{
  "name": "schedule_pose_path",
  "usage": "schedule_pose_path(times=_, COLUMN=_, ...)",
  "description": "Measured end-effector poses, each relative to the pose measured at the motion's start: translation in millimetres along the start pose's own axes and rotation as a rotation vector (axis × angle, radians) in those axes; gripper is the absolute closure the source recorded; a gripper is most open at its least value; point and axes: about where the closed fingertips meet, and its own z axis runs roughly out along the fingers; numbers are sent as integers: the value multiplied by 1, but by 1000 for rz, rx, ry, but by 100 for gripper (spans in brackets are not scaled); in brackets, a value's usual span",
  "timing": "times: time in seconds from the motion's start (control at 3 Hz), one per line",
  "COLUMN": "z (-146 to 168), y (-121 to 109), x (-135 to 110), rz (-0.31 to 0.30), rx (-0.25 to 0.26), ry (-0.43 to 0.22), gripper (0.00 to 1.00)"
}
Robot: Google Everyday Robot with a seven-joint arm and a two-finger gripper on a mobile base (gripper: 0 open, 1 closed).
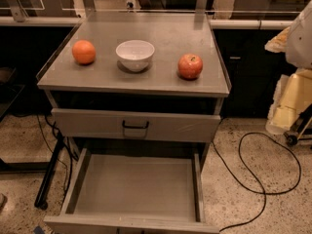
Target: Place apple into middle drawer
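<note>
The apple (190, 66), red with a yellowish patch and a stem dimple, sits on the right side of the grey cabinet top (165, 33). The middle drawer (135, 186) is pulled out wide below, showing a bare flat grey floor and low side walls. Above it is a closed grey drawer front (87, 125) with a black handle (135, 126). My gripper is in view at the right edge. A white rounded shape (301, 35) at the right edge may be part of my arm, well to the right of the apple.
A plain orange fruit (84, 51) lies at the left of the cabinet top and a white bowl (135, 54) at its middle. A black cable (258, 174) loops on the speckled floor to the right. The pale yellow object (290, 104) at the right is my gripper's finger.
</note>
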Motion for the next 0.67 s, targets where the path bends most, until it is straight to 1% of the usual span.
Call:
schedule_pose_path(times=0.33, z=0, y=-2, x=-1, rz=0, rx=5, ry=-1, gripper=0)
schedule_pose_path(times=0.67, z=1, y=-15, x=-9, rz=-1, rx=47, ry=-9, gripper=0)
